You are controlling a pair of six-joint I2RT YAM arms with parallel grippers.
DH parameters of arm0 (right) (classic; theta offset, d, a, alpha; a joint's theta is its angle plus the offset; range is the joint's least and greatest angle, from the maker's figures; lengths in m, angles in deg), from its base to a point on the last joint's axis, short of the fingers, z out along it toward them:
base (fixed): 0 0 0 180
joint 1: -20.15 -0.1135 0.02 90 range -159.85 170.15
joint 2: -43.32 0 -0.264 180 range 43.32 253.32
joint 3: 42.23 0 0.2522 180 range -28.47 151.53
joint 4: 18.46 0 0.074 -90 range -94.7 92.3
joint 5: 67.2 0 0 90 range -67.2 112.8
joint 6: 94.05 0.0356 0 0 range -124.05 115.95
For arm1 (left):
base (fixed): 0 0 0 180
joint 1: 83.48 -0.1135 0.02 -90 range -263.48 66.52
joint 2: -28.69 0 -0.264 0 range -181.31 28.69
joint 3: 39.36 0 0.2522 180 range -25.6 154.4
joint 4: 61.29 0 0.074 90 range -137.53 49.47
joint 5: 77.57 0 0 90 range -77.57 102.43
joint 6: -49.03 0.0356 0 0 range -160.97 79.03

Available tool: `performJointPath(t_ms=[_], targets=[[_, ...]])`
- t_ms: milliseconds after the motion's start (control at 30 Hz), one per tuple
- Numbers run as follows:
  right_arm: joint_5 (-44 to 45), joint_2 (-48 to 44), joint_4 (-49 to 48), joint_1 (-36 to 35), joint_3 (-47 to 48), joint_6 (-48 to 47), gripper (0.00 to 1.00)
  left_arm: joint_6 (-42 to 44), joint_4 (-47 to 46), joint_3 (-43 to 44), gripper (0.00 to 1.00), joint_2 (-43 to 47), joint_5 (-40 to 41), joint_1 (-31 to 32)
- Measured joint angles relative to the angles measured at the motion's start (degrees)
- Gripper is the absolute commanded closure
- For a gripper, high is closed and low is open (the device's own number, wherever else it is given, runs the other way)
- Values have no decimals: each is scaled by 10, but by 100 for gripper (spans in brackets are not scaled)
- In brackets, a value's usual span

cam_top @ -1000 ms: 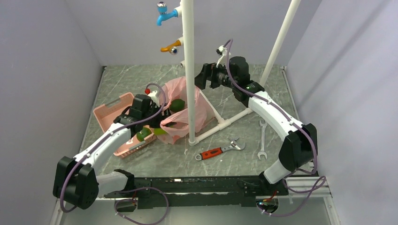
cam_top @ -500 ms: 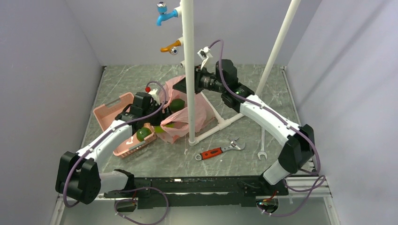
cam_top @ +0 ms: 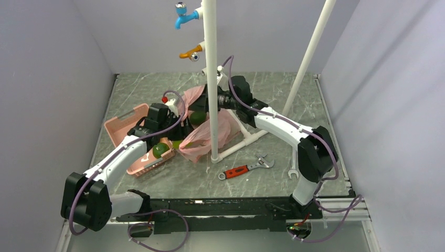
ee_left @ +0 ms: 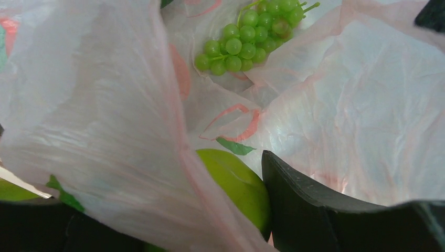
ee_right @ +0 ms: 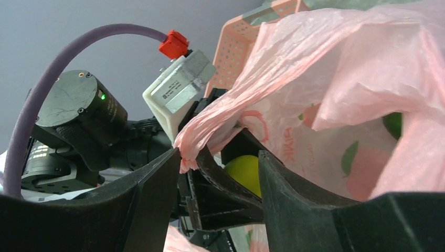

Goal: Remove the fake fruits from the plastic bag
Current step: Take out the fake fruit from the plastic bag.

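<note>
The pink plastic bag (cam_top: 223, 128) lies mid-table by the white pole. My left gripper (cam_top: 181, 125) reaches into its mouth and is shut on a yellow-green fruit (ee_left: 236, 184). A fold of bag film hides its left finger; the right finger (ee_left: 325, 210) touches the fruit. A bunch of green grapes (ee_left: 244, 39) lies deeper in the bag. A dark green fruit (cam_top: 197, 117) shows at the bag's top. My right gripper (cam_top: 205, 102) is open at the bag's far rim. The bunched bag edge (ee_right: 202, 134) hangs at its fingertips, and the held fruit (ee_right: 244, 172) shows beyond.
A rigid pink basket (cam_top: 126, 123) stands left of the bag with a green fruit (cam_top: 160, 150) in it. A white pipe frame (cam_top: 211, 79) rises right by the bag. An orange-handled wrench (cam_top: 245, 168) and a steel spanner (cam_top: 293, 155) lie front right.
My right arm has swung left and down, from behind the pole to the bag's far rim. My left gripper has stayed in the bag's mouth.
</note>
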Motion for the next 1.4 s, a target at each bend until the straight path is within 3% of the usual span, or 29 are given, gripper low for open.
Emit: performJointPath(t_ms=[267, 367, 800, 933, 967, 1233, 1400], targets=[[-14, 33, -57, -23, 0, 46, 51, 1, 1, -5, 100, 1, 1, 0], [-15, 37, -77, -24, 0, 64, 62, 1, 2, -8, 100, 4, 4, 0], [-9, 65, -132, -23, 14, 104, 71, 1, 3, -29, 100, 28, 9, 0], [-8, 80, -133, -23, 14, 113, 98, 1, 3, -29, 100, 30, 9, 0], [-7, 82, -133, -23, 14, 113, 100, 1, 3, -29, 100, 30, 9, 0], [33, 90, -117, -20, 40, 110, 100, 11, -20, -66, 100, 46, -9, 0], [77, 110, -87, 1, 78, 88, 100, 21, -19, -117, 100, 113, -17, 0]])
